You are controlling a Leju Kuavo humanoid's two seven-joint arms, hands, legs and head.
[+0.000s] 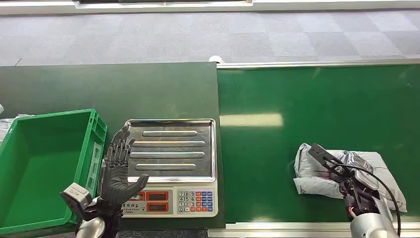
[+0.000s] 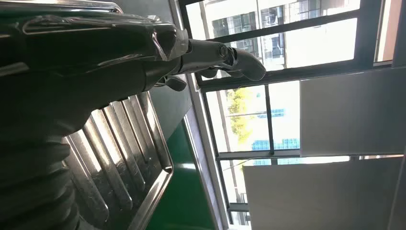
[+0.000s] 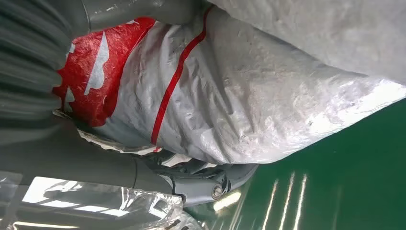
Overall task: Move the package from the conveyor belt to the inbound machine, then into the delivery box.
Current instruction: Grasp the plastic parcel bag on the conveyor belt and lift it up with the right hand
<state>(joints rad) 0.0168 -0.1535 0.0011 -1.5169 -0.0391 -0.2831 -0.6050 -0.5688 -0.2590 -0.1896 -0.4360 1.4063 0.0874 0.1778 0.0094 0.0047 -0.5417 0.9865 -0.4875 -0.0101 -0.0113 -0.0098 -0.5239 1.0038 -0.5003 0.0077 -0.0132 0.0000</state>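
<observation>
The right hand [image 1: 346,176] seemingly grips the grey package [image 1: 317,173] on the belt [image 1: 297,99]; left hand [image 1: 118,171] spread empty.

The package [image 1: 317,171] is a grey plastic mailer, crinkled and faintly shiny, with a glossy red printed patch. The conveyor belt [image 1: 307,99] is smooth green material with a sheen that reflects the lights, edged by a brushed metal rail [image 1: 317,63]. The weighing machine's tray [image 1: 171,148] is polished, ribbed steel, mirror-bright. The box [image 1: 44,163] is moulded green plastic, slightly glossy. The counter [image 1: 109,89] is matt dark green. The floor [image 1: 198,34] is rough grey carpet tile.
</observation>
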